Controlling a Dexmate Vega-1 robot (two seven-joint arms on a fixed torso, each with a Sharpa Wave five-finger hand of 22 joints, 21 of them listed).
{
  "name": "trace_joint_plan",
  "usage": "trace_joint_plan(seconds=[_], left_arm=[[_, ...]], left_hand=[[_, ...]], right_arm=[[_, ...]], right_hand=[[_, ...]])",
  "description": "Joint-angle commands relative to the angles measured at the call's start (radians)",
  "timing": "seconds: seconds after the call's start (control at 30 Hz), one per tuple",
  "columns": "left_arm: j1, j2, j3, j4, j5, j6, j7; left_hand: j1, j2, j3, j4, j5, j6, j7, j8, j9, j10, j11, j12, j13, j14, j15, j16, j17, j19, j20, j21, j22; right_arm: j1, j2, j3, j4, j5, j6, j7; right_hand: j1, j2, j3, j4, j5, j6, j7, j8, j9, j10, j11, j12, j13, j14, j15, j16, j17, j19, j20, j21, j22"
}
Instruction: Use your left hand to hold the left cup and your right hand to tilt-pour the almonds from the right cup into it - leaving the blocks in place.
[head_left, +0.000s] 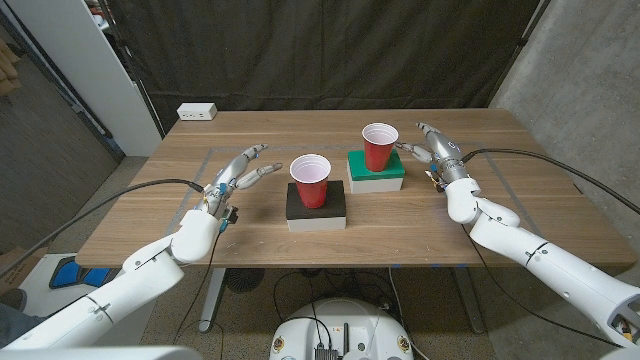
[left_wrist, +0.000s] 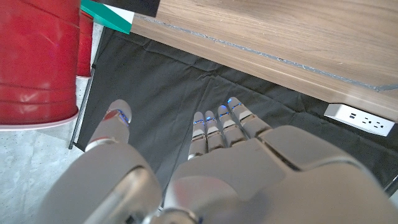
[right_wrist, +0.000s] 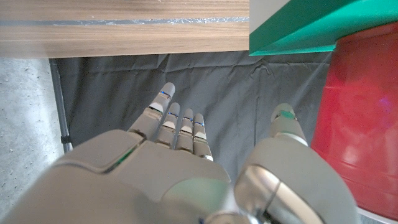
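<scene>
Head view: both hands' fingers apart, left hand (head_left: 238, 170) beside left cup (head_left: 310, 180), right hand (head_left: 436, 150) beside right cup (head_left: 379, 146).

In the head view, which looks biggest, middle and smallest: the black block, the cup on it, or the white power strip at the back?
1. Black block, widest.
2. Left red cup, a bit smaller.
3. White power strip, smallest, though it lies farther from the camera, which shrinks it.

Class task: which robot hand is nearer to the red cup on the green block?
The right robot hand: it is right beside the cup on the green block. The left robot hand is farther off, beyond the other cup.
</scene>
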Motion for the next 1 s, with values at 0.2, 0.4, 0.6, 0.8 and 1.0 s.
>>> trace_joint_plan(seconds=[0.2, 0.4, 0.6, 0.8, 1.0], left_arm=[[0.096, 0.036, -0.051, -0.071, 0.029, -0.003, -0.012], [0.144, 0.055, -0.076, -0.103, 0.052, -0.009, -0.014], [0.182, 0.057, -0.100, -0.119, 0.066, -0.033, -0.012], [0.223, 0.039, -0.126, -0.121, 0.070, -0.062, 0.003], [0.261, 0.028, -0.158, -0.125, 0.080, -0.086, 0.007]], left_hand=[[-0.007, -0.022, -0.018, 0.000, 0.001, -0.027, 0.006, -0.002, 0.006, -0.018, 0.002, -0.007, 0.005, -0.020, -0.005, -0.006, 0.002, -0.012, -0.035, -0.005, 0.003], [-0.013, -0.031, -0.025, 0.001, 0.000, -0.037, 0.006, -0.002, 0.005, -0.028, 0.003, -0.009, 0.005, -0.025, -0.004, -0.005, 0.002, -0.018, -0.033, -0.006, 0.003], [-0.018, -0.036, -0.031, 0.001, -0.002, -0.041, 0.007, -0.001, 0.005, -0.031, 0.002, -0.009, 0.005, -0.029, -0.005, -0.005, 0.003, -0.023, -0.031, -0.007, 0.003], [-0.023, -0.040, -0.037, 0.002, -0.002, -0.033, 0.006, 0.006, 0.005, -0.023, 0.002, -0.004, 0.005, -0.024, -0.006, 0.000, 0.003, -0.014, -0.029, -0.002, 0.003], [-0.024, -0.038, -0.040, 0.002, -0.002, -0.023, 0.006, 0.011, 0.005, -0.014, 0.001, 0.001, 0.005, -0.015, -0.011, 0.005, 0.003, -0.004, -0.029, 0.003, 0.004]], right_arm=[[-0.017, -0.002, 0.003, -0.031, -0.014, -0.043, -0.014], [-0.025, 0.001, 0.004, -0.037, -0.011, -0.056, -0.019], [-0.026, 0.006, 0.001, -0.040, -0.012, -0.063, -0.024], [-0.031, 0.008, -0.001, -0.050, -0.018, -0.076, -0.031], [-0.040, 0.009, 0.001, -0.062, -0.019, -0.087, -0.036]], right_hand=[[-0.005, -0.030, -0.015, -0.002, 0.007, -0.018, 0.009, -0.008, 0.002, -0.014, 0.005, -0.007, 0.003, -0.011, 0.002, -0.004, -0.002, -0.013, -0.006, -0.003, 0.003], [-0.009, -0.043, -0.021, -0.002, 0.009, -0.021, 0.011, -0.007, 0.002, -0.018, 0.007, -0.007, 0.003, -0.014, 0.004, -0.005, -0.002, -0.019, -0.005, -0.003, 0.003], [-0.012, -0.050, -0.025, -0.002, 0.011, -0.025, 0.013, -0.008, 0.002, -0.019, 0.008, -0.006, 0.004, -0.018, 0.005, -0.006, -0.002, -0.023, -0.004, -0.003, 0.003], [-0.013, -0.055, -0.027, -0.002, 0.012, -0.027, 0.013, -0.007, 0.002, -0.022, 0.009, -0.006, 0.004, -0.021, 0.005, -0.007, -0.003, -0.024, -0.005, -0.002, 0.003], [-0.015, -0.060, -0.029, -0.002, 0.014, -0.028, 0.014, -0.006, 0.002, -0.023, 0.009, -0.005, 0.004, -0.021, 0.005, -0.006, -0.003, -0.025, -0.005, 0.000, 0.003]])
